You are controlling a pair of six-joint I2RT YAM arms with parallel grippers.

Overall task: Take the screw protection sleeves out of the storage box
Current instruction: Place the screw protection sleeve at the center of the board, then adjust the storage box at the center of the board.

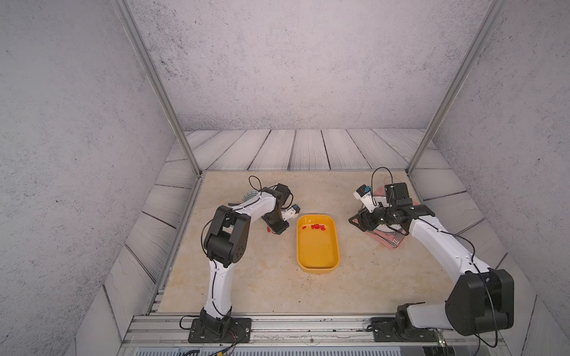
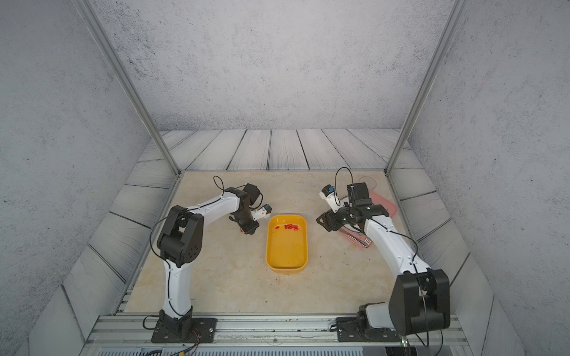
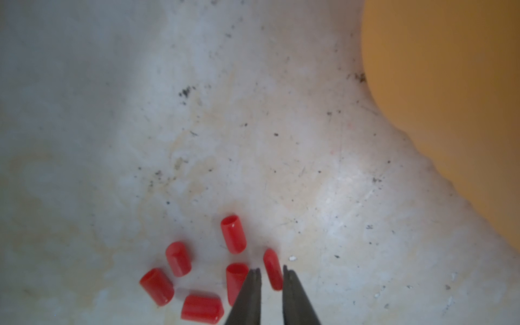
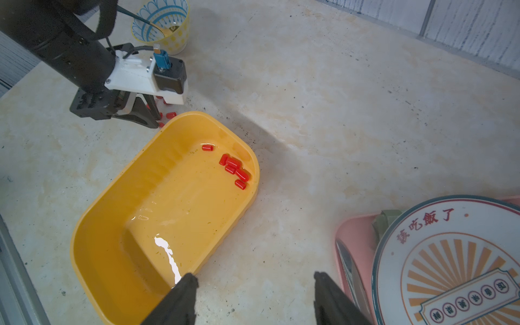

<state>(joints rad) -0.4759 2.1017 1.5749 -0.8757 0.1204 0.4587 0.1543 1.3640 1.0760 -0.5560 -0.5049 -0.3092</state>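
Observation:
The yellow-orange storage box (image 1: pixel 317 255) (image 2: pixel 287 252) (image 4: pixel 168 202) lies mid-table. Several red screw protection sleeves (image 1: pixel 317 227) (image 2: pixel 291 227) (image 4: pixel 235 168) cluster at its far end. More sleeves (image 3: pixel 233 233) (image 4: pixel 170 114) lie on the table to the left of the box (image 3: pixel 450 84). My left gripper (image 3: pixel 270 269) (image 1: pixel 276 229) points down over them, jaws slightly open. One sleeve (image 3: pixel 273 268) lies between the tips with a gap on one side. My right gripper (image 4: pixel 254 277) (image 1: pixel 354 220) hovers open and empty, right of the box.
A pink tray (image 4: pixel 351 233) (image 1: pixel 398 243) carrying a round printed plate (image 4: pixel 450 267) and cutlery sits under my right arm. A small patterned bowl (image 4: pixel 161 25) (image 1: pixel 249 195) stands behind my left arm. Aluminium frame posts rise at the table's far corners.

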